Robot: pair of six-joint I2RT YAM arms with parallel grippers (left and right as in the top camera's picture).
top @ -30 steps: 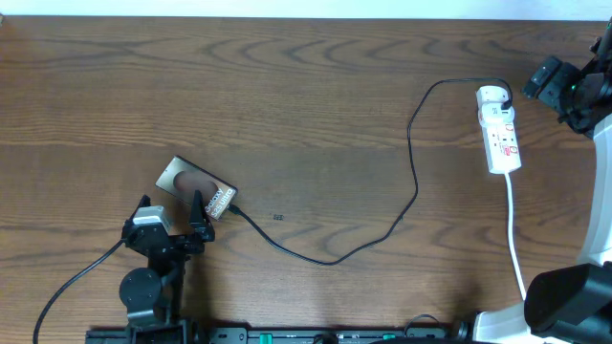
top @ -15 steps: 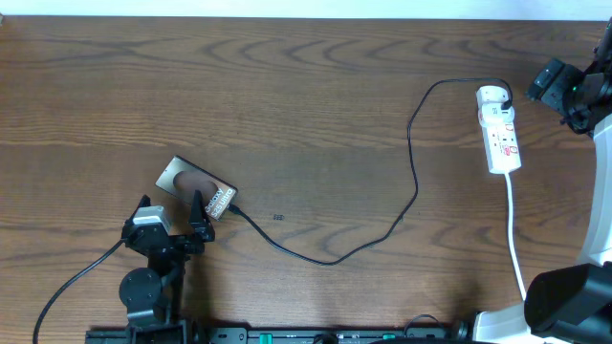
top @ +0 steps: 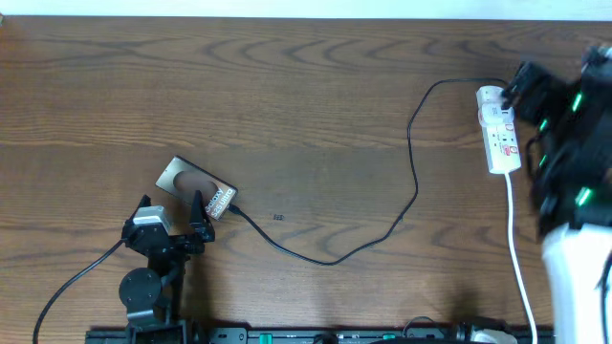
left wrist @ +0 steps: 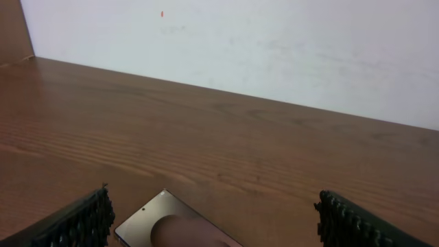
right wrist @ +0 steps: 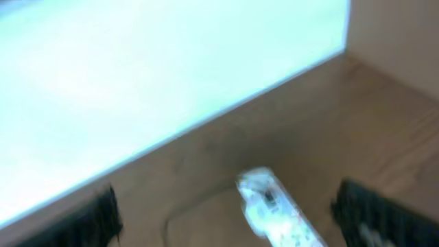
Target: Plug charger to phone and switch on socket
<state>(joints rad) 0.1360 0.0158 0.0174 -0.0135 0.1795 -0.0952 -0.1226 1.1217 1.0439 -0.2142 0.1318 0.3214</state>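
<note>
Dark wood-grain tabletop (top: 287,96) is backed by a plain white wall (left wrist: 274,48). At lower left the phone (top: 196,188) is laid flat, and the charger (top: 413,162) is run from its end to the socket (top: 499,134) at upper right. Both the left hand (top: 172,212), just below the phone, and the blurred right hand (right wrist: 236,216), beside the socket, are spread wide with nothing gripped.

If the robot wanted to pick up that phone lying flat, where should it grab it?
Probably across the two long edges of the phone, near its middle, coming straight down: it lies flat and thin, and the charger meets its lower-right end, so avoid that end.
</note>
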